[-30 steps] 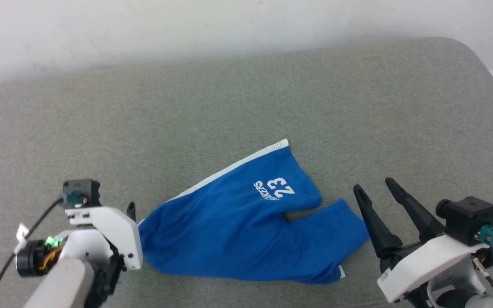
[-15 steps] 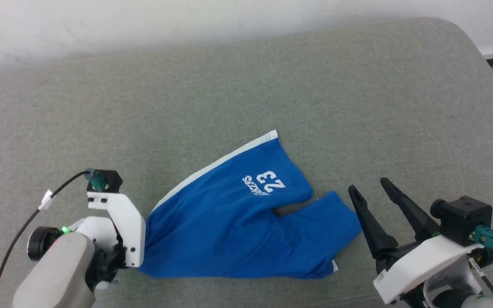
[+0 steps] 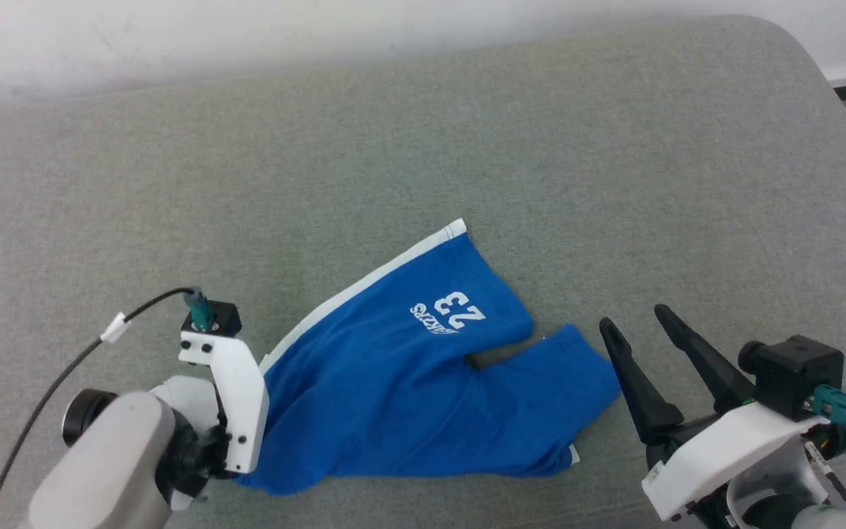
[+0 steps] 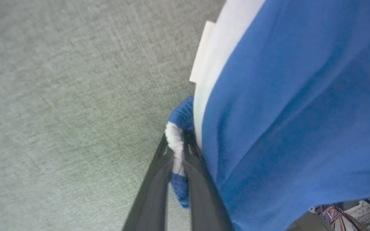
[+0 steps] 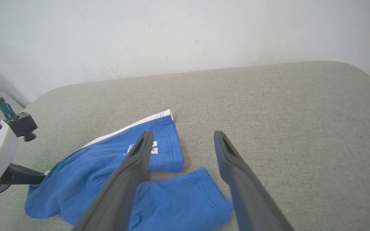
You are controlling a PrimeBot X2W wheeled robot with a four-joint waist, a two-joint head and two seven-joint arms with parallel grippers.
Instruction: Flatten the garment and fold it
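Head view: blue shorts [image 3: 393,397] lie on the grey table [image 3: 540,132]. The right gripper [image 3: 634,321] sits just beside a leg hem, jaws apart.

Left wrist view: the left gripper [image 4: 176,144] pinches a bunched white-and-blue edge of the shorts.

Right wrist view: the spread fingers [image 5: 124,179] point over the leg hems.

My left gripper [image 4: 176,144] pinches the garment [image 3: 393,397] at its white-trimmed edge; my right gripper [image 3: 634,319] waits just beside it, fingers spread.

The royal-blue white-trimmed cloth shorts [image 3: 393,397] look thin and smooth; the grey worktop [image 3: 467,147] is coarse, matt woven fabric.
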